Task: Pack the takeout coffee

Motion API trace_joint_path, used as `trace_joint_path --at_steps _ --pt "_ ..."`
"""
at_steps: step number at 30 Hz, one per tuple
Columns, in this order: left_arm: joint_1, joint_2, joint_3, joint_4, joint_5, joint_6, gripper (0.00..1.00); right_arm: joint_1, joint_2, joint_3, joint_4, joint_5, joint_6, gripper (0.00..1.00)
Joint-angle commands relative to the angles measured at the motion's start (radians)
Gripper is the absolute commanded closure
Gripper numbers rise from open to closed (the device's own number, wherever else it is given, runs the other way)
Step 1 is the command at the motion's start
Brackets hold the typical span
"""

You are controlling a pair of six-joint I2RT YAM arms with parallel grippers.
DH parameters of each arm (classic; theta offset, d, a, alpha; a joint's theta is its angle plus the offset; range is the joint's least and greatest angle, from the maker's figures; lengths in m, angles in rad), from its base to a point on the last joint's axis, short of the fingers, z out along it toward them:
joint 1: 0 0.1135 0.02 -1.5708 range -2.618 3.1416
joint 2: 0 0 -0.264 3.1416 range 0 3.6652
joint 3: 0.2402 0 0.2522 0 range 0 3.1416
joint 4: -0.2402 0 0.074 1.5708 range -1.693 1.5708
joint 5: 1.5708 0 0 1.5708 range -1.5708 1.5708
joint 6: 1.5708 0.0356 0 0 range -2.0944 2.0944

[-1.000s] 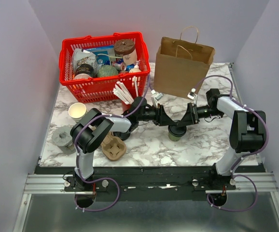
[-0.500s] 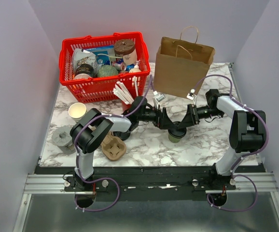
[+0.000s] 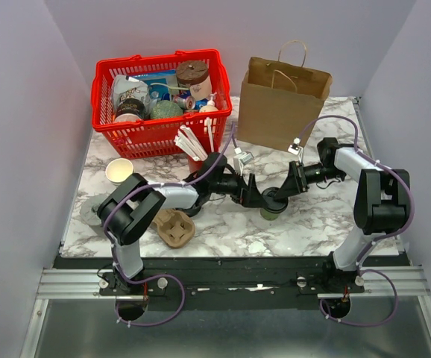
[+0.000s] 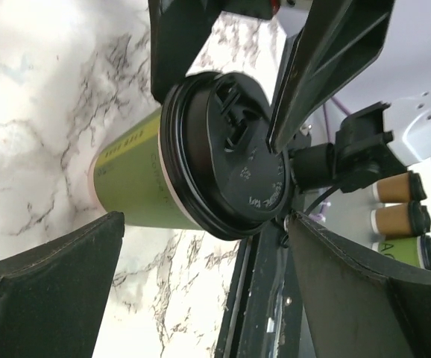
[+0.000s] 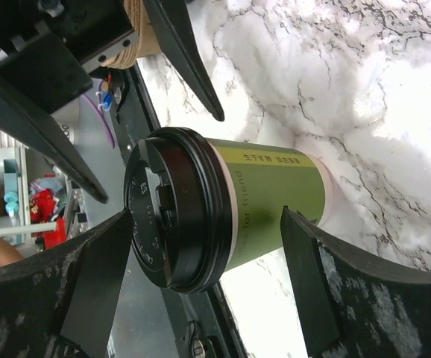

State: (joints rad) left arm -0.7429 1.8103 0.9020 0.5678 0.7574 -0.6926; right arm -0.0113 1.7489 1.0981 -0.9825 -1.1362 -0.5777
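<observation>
The coffee cup (image 3: 273, 203) stands upright on the marble tabletop (image 3: 316, 220), its black lid (image 4: 230, 156) already pressed on. It is near the middle, in front of the brown paper bag (image 3: 281, 104) and apart from it. Both arms meet at the cup from opposite sides. The left jaws are spread wide, with clear gaps to the cup, so they grip nothing. The right jaws straddle the cup up by the lid and also look parted rather than clamped, though whether one finger brushes the rim is hard to tell. By my reading the packing itself has not begun: the cup is capped but not lifted. Gripping it, carrying it level and lowering it into the bag remain
</observation>
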Motion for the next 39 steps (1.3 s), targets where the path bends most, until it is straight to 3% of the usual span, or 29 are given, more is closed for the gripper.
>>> trace_joint_path --at_steps 1,9,20,28,39 --pt "-0.027 0.029 0.017 -0.056 -0.056 0.045 0.01 0.004 0.026 0.028 -0.002 0.015 -0.031 0.13" --pt "-0.038 0.064 0.043 0.001 -0.026 -0.005 0.01 0.004 0.031 0.029 -0.002 0.016 -0.033 0.14" --pt "-0.009 0.126 0.043 0.236 0.105 -0.150 0.01 0.004 0.055 0.036 -0.002 0.010 -0.013 0.16" --pt "-0.009 0.159 0.081 0.109 0.056 -0.125 0.02 0.004 0.063 0.037 -0.001 0.015 -0.011 0.17" --pt "-0.021 0.181 0.100 -0.151 -0.049 0.054 0.02 0.002 0.103 0.039 0.002 0.016 -0.031 0.20"
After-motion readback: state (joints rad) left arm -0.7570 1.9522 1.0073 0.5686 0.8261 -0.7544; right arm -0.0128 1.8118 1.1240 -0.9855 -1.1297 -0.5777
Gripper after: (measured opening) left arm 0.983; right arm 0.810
